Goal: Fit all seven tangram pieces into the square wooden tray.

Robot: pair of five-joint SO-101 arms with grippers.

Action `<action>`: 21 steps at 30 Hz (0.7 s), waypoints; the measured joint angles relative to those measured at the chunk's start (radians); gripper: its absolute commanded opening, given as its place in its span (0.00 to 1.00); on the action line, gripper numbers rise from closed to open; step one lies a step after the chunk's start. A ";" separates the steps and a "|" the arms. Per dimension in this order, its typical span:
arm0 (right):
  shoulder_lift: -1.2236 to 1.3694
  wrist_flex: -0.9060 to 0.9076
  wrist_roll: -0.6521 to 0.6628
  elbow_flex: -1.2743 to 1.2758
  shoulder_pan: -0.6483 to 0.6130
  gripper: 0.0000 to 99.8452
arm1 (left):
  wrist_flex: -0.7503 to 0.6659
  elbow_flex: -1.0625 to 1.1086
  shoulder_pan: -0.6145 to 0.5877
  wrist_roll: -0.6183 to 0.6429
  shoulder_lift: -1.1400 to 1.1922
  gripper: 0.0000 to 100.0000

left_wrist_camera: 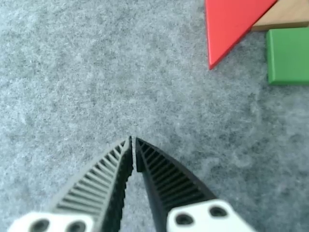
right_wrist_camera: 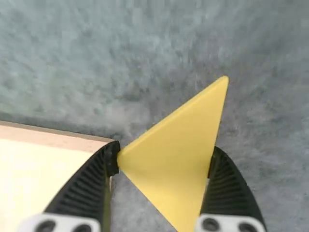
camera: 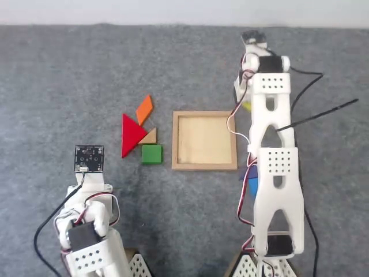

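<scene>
Right tool [right_wrist_camera: 164,160] pinching yellow triangle [right_wrist_camera: 179,154] by its edges, just beside wooden tray [right_wrist_camera: 53,136] corner. Piece likely light, stiff, slick; may pivot, so grip nearer its middle. Left tool [left_wrist_camera: 133,143] pressed together, well apart from tray.

A robotics test bench, likely in a lab or maker's workshop; the tabletop [camera: 69,75] is covered all over in grey felt-like cloth, with a square wooden tray [camera: 204,114] set out near its middle; two white arms of perforated printed plastic, the left arm [camera: 86,242] and the right arm [camera: 277,173], stand near the tray, motors and loose wires [camera: 323,113] bare; a plain pale wall [camera: 173,11] runs beyond the tray's far side.
</scene>
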 measured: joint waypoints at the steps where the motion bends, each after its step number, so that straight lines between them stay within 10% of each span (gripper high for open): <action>1: -0.021 0.000 0.003 0.002 -0.008 0.08 | 0.000 0.000 0.000 0.000 0.000 0.01; 9: -0.181 0.000 0.114 0.173 -0.155 0.08 | 0.000 0.000 0.000 0.000 0.000 0.01; 21: -0.195 0.000 0.764 0.365 -0.311 0.16 | 0.000 0.000 0.000 0.000 0.000 0.01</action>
